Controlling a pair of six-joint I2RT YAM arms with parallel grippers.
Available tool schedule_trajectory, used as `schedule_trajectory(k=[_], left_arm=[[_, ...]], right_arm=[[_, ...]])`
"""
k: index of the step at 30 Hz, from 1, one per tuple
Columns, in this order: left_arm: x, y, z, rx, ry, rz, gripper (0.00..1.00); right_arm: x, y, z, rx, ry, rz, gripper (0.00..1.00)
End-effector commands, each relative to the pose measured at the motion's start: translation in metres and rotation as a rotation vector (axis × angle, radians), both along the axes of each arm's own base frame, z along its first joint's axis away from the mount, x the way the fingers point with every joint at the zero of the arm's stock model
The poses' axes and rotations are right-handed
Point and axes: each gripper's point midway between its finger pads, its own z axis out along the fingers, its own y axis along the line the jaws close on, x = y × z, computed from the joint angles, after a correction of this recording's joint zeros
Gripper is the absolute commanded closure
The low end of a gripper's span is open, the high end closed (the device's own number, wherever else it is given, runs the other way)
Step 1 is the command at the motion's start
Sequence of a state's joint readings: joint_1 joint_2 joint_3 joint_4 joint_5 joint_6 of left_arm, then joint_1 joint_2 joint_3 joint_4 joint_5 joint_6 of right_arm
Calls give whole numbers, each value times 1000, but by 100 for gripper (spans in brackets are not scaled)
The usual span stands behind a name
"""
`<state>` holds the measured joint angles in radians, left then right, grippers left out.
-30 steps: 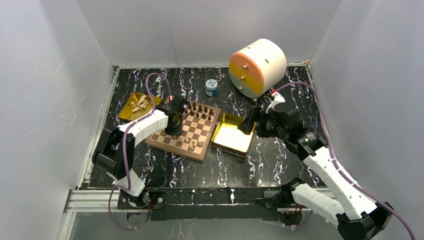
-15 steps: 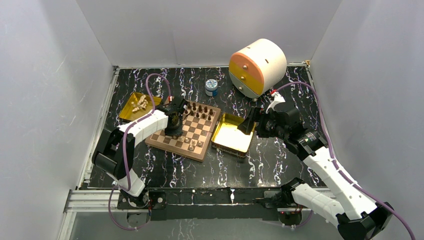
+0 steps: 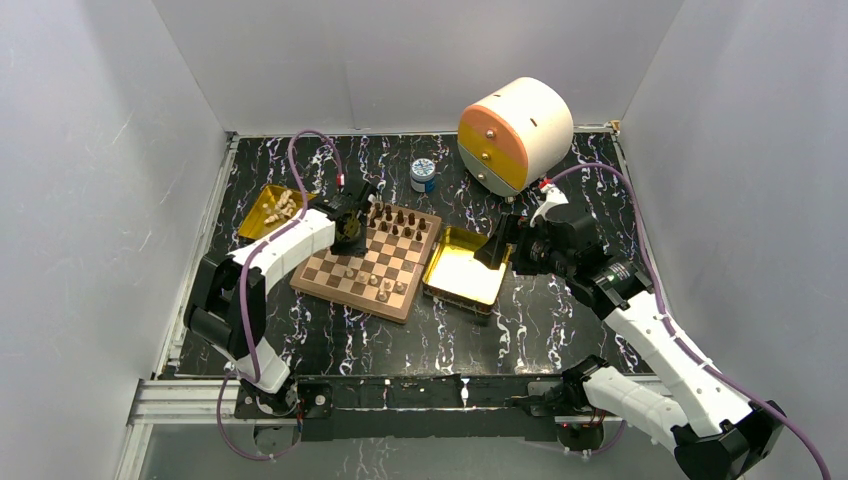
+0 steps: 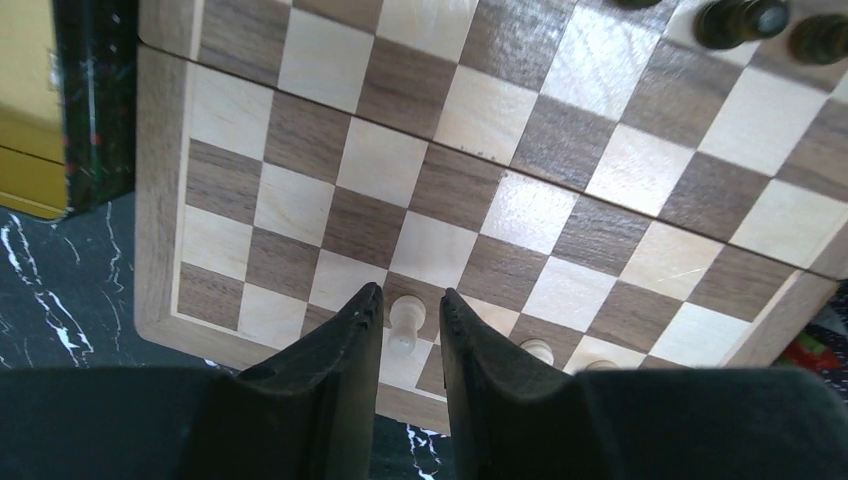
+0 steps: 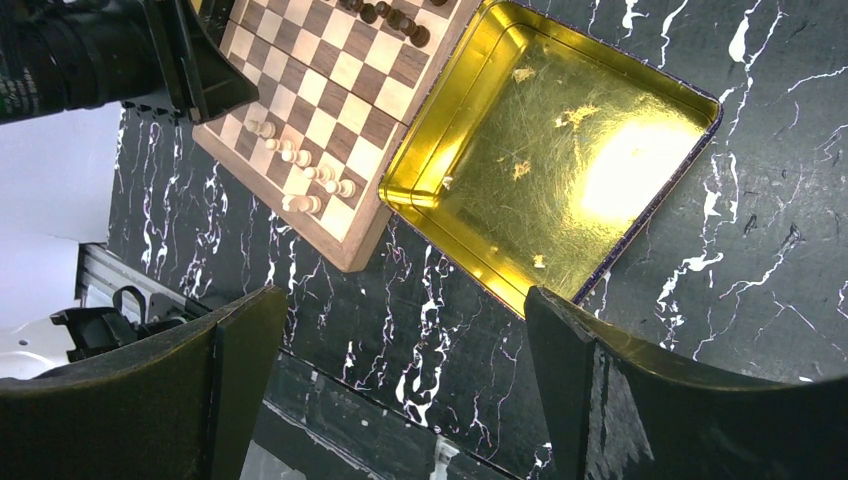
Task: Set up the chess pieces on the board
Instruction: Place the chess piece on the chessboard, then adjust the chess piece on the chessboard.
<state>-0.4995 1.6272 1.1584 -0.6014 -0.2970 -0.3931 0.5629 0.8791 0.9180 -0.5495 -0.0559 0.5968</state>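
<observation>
The board lies left of centre, with dark chess pieces in its far rows and a few pale pieces in the near rows. My left gripper hovers over the board's left part. In the left wrist view its jaws stand slightly apart, with a pale pawn standing free on the board below the gap. My right gripper is wide open and empty above the right gold tray.
A left gold tray holds several pale pieces. The right gold tray holds no pieces. A blue-lidded jar and a white-and-orange drum stand at the back. White walls close in three sides.
My left gripper has drawn back toward the board's far left and lifted. A pale pawn now stands uncovered on the near-left squares. The right arm has barely moved.
</observation>
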Motion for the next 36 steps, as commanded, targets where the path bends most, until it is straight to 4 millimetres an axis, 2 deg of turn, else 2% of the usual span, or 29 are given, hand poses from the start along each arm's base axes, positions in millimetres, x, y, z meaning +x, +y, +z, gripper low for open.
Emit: schedule_trajectory(k=[1,4,8,14,18,23,25,29,33,36], left_arm=[[14,2,39,9,-90,15,74],[25,0,58,8,-131,13,74],[39,14,75,40,-165,42,75],[63,51,95,57,-199,107,75],[76,90,99,48,-204,201,74],[86,111,107,36,-209,242,74],[86,108,109,15,-196,227,74],[76,83,101,-101,-128,124,74],[51,63,90,-172,-65,65,73],[29,51,82,-152,-26,26,70]], right_arm=[[8,2,16,17,-65,2,1],[7,2,14,16,-62,4,1],[5,6,14,25,-58,29,1],[5,4,12,6,-61,35,1],[4,5,11,6,-60,48,1],[4,8,7,12,-56,61,1],[4,9,7,15,-58,64,1],[5,9,4,12,-59,61,1],[6,9,4,12,-58,61,1],[7,9,4,12,-61,59,1]])
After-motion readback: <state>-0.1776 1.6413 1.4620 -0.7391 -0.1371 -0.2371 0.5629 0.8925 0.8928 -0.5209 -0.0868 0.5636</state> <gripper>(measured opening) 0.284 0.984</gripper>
